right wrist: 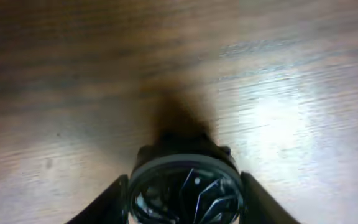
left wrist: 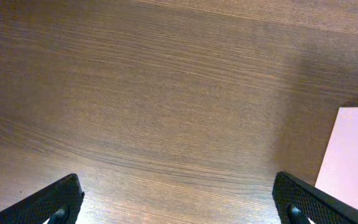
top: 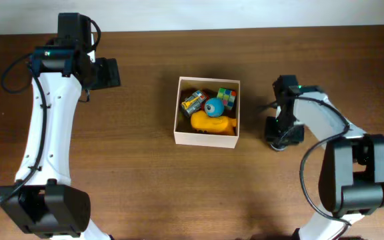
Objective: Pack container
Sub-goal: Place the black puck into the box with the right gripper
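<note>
White-walled, tan-inside container (top: pixel 205 138) with a Rubik's cube (top: pixel 227 97), labels unreadable; left end effector (left wrist: pixel 176 190) gaping, right end effector (right wrist: pixel 184 202) at its 3 o'clock clamps a black disc (right wrist: pixel 185 171).

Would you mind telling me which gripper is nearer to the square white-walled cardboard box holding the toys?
Right. The right gripper sits just right of the box, around a dark round object; the left gripper is farther away, beyond its upper-left corner.

The round black, silver-rimmed object (right wrist: pixel 185 190) is blurred and cut by the lower edge; overhead, the right end effector (top: pixel 282 138) mostly hides it.
</note>
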`<state>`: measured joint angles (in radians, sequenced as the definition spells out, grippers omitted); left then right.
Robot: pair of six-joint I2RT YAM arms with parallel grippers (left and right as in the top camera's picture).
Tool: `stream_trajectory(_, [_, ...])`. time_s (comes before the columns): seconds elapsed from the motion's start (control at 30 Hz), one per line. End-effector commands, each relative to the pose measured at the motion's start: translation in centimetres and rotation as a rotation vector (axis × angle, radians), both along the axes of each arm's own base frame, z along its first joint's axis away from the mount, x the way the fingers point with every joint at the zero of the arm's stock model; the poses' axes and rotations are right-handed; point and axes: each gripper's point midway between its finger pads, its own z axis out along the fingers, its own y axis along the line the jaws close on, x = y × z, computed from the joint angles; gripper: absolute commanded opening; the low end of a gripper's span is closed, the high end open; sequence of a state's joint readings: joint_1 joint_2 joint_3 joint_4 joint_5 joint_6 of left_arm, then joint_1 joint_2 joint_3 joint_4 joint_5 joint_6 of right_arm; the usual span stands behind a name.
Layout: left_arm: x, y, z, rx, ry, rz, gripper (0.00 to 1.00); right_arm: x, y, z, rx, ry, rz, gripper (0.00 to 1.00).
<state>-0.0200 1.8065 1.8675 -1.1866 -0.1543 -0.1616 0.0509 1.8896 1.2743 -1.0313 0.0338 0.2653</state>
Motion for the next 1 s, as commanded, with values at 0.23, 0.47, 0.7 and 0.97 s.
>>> stream_trajectory(0.23, [0.0,0.0,0.7,-0.007,-0.020,0.008,0.99,5.2,6.8,15.4,0.161,-0.366,0.126,0.43])
stream_trajectory(0.47, [0.0,0.0,0.7,-0.007,-0.020,0.008,0.99,4.1,17.1,16.5,0.242,-0.443,0.383,0.49])
stream_trajectory(0.7, [0.0,0.0,0.7,-0.007,-0.020,0.008,0.99,5.7,22.2,11.8,0.130,-0.479,0.505,0.62])
stream_trajectory(0.97, [0.0,0.0,0.7,-0.007,-0.020,0.008,0.99,6.0,22.5,15.7,0.151,-0.545,0.532,0.98])
